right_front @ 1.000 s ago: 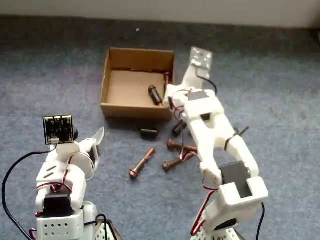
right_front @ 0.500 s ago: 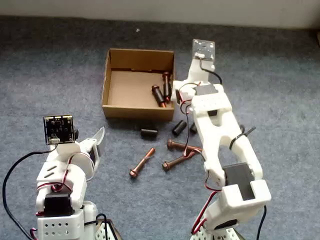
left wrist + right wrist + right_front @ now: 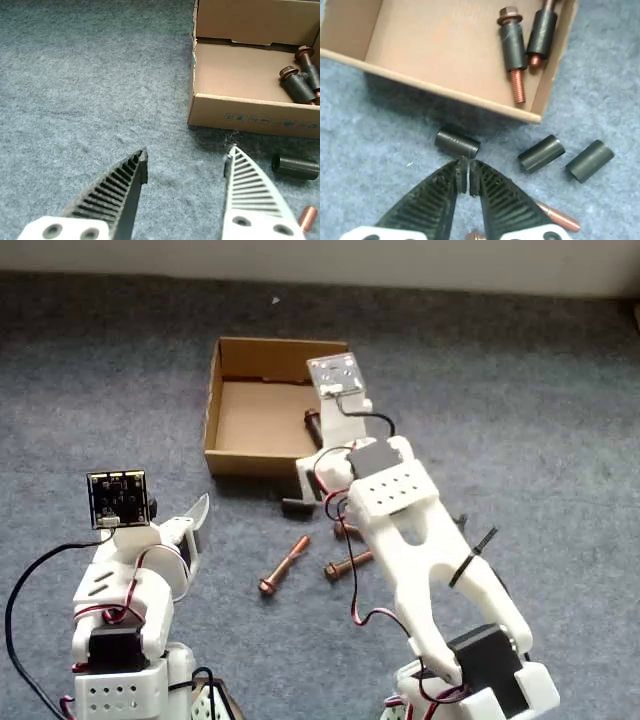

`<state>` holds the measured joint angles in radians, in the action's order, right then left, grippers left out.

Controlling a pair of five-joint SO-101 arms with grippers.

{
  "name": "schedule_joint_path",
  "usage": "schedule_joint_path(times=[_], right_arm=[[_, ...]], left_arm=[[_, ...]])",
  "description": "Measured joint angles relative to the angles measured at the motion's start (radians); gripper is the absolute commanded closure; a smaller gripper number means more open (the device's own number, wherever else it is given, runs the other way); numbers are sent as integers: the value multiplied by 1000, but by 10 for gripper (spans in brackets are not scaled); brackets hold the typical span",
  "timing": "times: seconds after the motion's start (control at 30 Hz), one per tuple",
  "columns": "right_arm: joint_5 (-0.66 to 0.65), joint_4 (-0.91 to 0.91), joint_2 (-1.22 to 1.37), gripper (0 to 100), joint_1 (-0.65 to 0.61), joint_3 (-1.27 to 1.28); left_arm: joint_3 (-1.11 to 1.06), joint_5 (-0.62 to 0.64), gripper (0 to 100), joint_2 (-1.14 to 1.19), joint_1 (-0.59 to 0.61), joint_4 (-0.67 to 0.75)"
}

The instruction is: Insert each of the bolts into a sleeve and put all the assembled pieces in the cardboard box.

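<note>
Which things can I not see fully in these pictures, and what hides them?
High view: the right arm covers the cardboard box's near right corner and most loose sleeves.
Right wrist view: the right gripper's shut fingers hide part of a bolt.
Left wrist view: the picture's edge cuts off the assembled pieces and a second bolt.

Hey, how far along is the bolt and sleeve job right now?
Done: two assembled pieces lie in the cardboard box. In hand: nothing. The right end effector is shut and empty, and the left end effector is open over the carpet. Left: three loose sleeves sit outside the box, one right by the right end effector, and loose bolts lie nearby, unassembled.
</note>
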<state>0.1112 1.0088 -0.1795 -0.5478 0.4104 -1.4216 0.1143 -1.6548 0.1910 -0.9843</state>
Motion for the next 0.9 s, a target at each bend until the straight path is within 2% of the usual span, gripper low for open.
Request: schedule_joint_path(times=[0.17,0.3,0.47,0.9], right_arm=[[-43,0,0,796,-81,32],[-110,0,14,796,-112,32],[-207,0,158,796,-141,28],[-358,0,428,796,-141,-190]], left_arm=[[0,0,738,0,0,0],[0,0,738,0,0,0],[0,0,738,0,0,0],[0,0,738,0,0,0]])
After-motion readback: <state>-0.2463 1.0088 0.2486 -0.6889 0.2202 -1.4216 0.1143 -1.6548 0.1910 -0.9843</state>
